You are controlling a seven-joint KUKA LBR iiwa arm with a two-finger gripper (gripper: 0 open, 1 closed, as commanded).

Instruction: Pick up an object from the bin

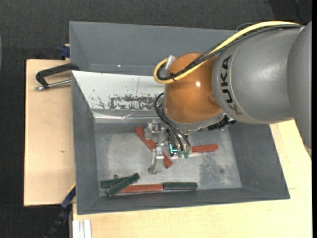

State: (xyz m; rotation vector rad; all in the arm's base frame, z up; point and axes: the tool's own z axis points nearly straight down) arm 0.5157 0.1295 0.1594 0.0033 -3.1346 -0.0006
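Observation:
My gripper (157,163) reaches down under the orange wrist cover into the middle of the bin floor. A red flat stick (144,136) lies slantwise just to its upper left. A short red piece (168,162) shows right beside the gripper's tip, touching or nearly touching it; I cannot tell whether it is held. Another red stick (204,148) lies flat to the right, partly hidden under the gripper body.
Along the bin's front wall lie two crossed dark green sticks (119,181), a long red stick (142,187) and a third dark green stick (180,185). The arm and its cover hide the bin's back right part.

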